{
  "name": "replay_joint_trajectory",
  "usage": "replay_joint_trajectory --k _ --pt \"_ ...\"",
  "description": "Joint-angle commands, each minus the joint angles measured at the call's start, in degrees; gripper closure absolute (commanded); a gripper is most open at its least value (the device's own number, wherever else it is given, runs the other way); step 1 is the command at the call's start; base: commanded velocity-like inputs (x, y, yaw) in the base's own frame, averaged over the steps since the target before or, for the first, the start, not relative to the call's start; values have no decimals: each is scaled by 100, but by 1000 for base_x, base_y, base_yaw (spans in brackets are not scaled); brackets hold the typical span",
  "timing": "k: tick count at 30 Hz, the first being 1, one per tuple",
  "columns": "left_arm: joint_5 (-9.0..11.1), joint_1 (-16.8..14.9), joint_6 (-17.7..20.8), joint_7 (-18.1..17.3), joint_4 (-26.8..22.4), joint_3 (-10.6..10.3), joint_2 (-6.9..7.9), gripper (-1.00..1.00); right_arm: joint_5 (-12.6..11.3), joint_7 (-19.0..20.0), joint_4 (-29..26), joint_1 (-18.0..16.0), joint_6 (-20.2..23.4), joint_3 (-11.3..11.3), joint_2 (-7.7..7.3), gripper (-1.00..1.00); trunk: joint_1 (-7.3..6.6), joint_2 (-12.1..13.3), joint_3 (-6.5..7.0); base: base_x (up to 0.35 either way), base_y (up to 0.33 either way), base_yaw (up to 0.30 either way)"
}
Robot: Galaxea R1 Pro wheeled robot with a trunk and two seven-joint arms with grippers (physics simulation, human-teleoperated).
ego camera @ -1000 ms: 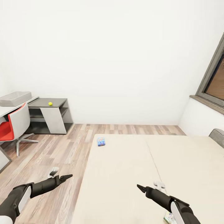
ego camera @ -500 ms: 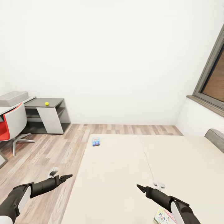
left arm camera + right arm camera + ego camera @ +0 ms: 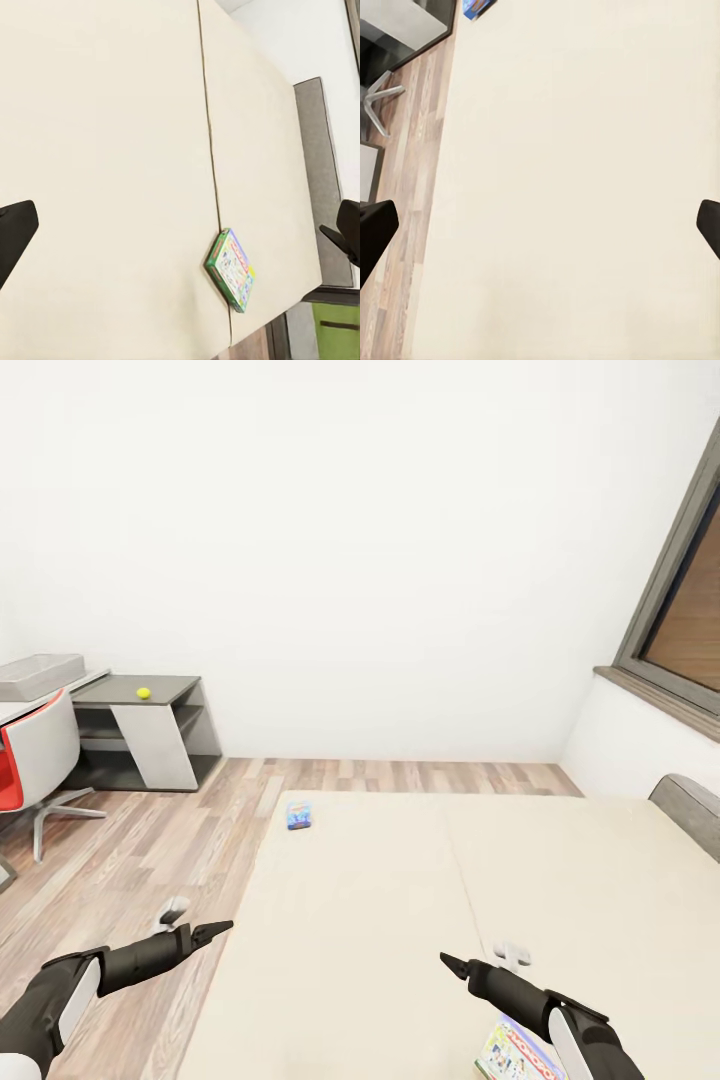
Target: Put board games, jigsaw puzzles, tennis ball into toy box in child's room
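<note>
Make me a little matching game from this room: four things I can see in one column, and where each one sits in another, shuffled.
Things:
1. tennis ball
2. blue-teal board game
3. green-edged board game
4. toy box

Places:
A. on the bed, at its far corner near the wood floor
B. on the pale desk top behind the red and white chair
C. on the lower dark grey cabinet
D. on the bed, close under the right gripper

Pairs: 1-C, 2-A, 3-D, 4-B
</note>
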Motion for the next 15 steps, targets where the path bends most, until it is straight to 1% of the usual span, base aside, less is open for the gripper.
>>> replay_joint_trajectory --k 1,11,15 --pt "22 -5 42 -9 1 4 0 -100 -42 9 -4 -4 48 -11 1 -100 3 -12 -12 0 -13 0" --pt "22 -5 42 -9 1 4 3 -100 -42 9 -4 -4 48 -11 1 -100 3 -12 -7 0 -4 -1" --pt "22 -5 42 -9 1 4 2 -100 -42 9 -4 -4 48 -11 1 -100 3 -12 12 0 0 -39"
